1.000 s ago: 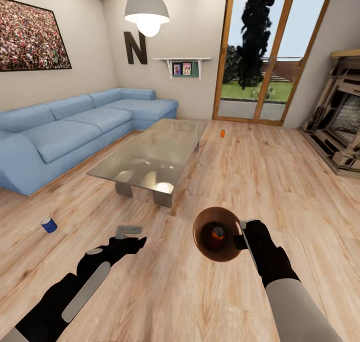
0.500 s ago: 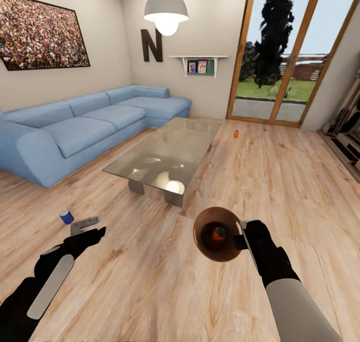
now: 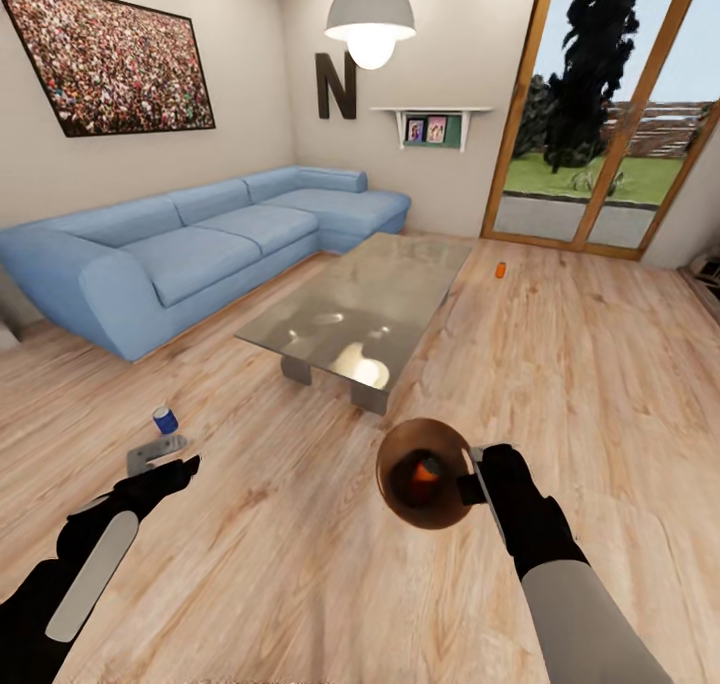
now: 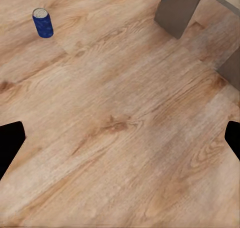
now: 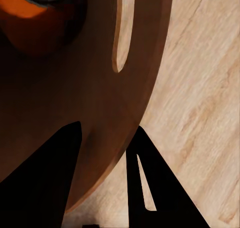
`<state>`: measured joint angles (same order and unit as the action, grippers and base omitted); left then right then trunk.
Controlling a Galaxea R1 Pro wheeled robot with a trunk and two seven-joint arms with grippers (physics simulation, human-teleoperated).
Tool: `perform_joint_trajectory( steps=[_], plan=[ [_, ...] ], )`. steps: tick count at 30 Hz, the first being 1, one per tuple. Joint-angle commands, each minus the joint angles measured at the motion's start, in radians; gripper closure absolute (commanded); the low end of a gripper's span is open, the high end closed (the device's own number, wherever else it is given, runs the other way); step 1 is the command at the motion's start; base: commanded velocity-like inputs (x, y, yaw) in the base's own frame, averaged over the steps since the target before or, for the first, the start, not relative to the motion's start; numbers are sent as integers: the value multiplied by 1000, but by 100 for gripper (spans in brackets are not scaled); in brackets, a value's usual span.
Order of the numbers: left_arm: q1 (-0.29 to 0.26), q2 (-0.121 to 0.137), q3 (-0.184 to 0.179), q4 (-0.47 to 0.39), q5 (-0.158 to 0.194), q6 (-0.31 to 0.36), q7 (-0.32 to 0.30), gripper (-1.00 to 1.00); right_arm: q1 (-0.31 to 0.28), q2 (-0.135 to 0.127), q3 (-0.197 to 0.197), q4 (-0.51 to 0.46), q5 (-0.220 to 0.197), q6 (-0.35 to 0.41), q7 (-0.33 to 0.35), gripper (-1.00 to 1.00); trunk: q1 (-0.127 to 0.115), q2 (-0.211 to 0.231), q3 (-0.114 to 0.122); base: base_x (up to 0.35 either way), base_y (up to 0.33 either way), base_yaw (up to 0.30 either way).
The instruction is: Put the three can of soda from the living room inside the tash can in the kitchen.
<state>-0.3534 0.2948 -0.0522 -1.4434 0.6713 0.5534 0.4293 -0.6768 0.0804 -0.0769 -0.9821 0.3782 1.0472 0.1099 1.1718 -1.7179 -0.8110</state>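
Copper-brown, the tash can [image 3: 425, 474] hangs from my right tool [image 3: 474, 472], whose fingers pinch its thin rim, one inside the wall and one outside; an orange can [image 3: 424, 474] lies in its bottom. My left tool [image 3: 160, 454] stands wide apart, holding nothing, over bare plank floor [image 3: 300, 564]. Just ahead of it the blue can [image 3: 165, 421] stands upright with clear floor all round. Beyond the right tool lies the glass worktop [image 3: 360, 304], its near edge well clear; another orange can [image 3: 500, 270] sits far ahead by the glass doors [image 3: 610, 114].
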Motion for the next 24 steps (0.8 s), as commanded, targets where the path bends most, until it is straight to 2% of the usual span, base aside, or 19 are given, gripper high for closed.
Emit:
perform_joint_trajectory(
  steps=[1, 5, 10, 16, 24],
  plan=[
    [0, -1, -1, 2, -1, -1, 1, -100, 6, 3, 11, 0, 3, 0, 1, 100, -4, 7, 2, 0, 0, 183],
    [0, -4, -3, 5, -2, -1, 1, -100, 11, 8, 30, 0, 3, 0, 0, 100, -19, 35, 11, 0, 0, 183],
    [1, -5, -3, 6, -2, -3, 1, -100, 12, 10, 34, 0, 3, 0, 1, 100, -39, 70, 21, 0, 0, 183],
    [1, -5, -4, 5, -1, -4, -3, -100, 13, 10, 34, 0, 4, 0, 0, 100, -39, 70, 15, 0, 0, 159],
    [1, -5, -4, 6, 2, -3, -12, -100, 13, 9, 33, 0, 3, 0, 1, 100, -39, 70, 14, 13, 5, 26]
  ],
)
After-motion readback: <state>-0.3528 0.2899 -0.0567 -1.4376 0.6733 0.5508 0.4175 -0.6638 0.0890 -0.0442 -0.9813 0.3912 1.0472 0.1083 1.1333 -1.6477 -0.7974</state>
